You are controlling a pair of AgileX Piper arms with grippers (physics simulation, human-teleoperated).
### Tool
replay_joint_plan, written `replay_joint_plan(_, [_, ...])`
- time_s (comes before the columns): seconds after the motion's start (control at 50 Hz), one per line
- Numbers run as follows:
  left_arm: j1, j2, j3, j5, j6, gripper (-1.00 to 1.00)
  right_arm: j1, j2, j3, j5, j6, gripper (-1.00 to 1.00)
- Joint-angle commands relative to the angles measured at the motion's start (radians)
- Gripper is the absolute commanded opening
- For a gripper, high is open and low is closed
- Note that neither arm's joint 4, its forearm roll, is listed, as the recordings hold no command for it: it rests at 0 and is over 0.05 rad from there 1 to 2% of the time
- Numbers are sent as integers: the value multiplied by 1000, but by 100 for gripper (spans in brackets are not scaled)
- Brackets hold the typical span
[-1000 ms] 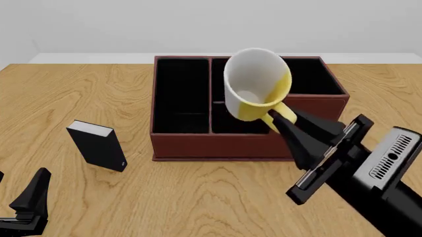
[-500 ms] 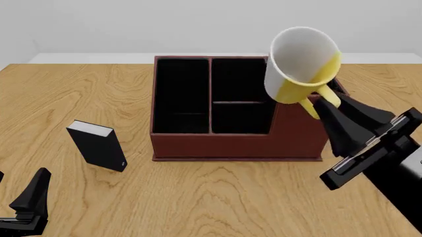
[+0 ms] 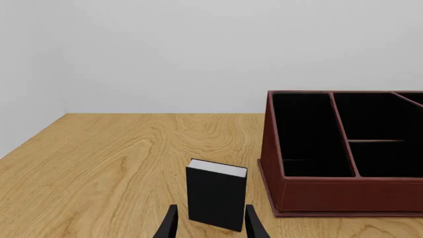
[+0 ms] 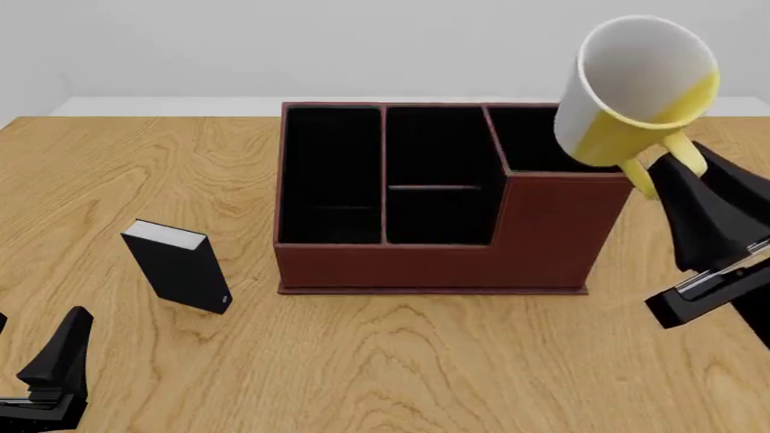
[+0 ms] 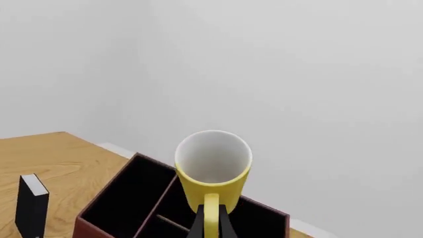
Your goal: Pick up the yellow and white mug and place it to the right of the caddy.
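Left wrist view first: the left pincer (image 3: 210,224) sits low over the worktop (image 3: 99,163), its fingers spread, with the small black box with a white top (image 3: 216,193) standing just ahead of the gap between them. The caddy (image 3: 343,163) shows beyond it, dark compartments showing nothing inside. No mug here; this arm is well away from the action.

Over to the front view: the yellow and white mug (image 4: 637,90) is up in the air, tilted with its mouth leaning toward the camera, hanging above the caddy's (image 4: 434,262) taller right end section. The right pincer (image 4: 669,173) is pinching the yellow loop handle from below and to the right. The left pincer (image 4: 49,374) idles at the near left corner, fingers apart. The right arm clearly has this job.

Right wrist view: the right pincer (image 5: 211,220) is clamped on the handle, the mug (image 5: 213,166) straight ahead along the fingers, open mouth facing back at the camera, caddy (image 5: 126,208) beneath it.

The key relation: the mug sits over the caddy's right edge, not past it. My read is it needs carrying further right, then down and upright onto bare worktop beside the caddy wall.
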Motion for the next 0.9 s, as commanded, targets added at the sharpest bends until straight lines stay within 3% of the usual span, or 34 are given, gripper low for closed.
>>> replay_joint_plan(0.02, [0,0,0,0,0,100,-79,-53,-10,45,11,-100])
replay_joint_plan(0.4, [0,0,0,0,0,100,-199,-38,-27,44,53,-100])
replay_joint_plan(0.66, [0,0,0,0,0,100,-286,11,-33,-4,52,-100])
replay_joint_plan(0.9, [0,0,0,0,0,100,-398,99,-63,-59,91,-100])
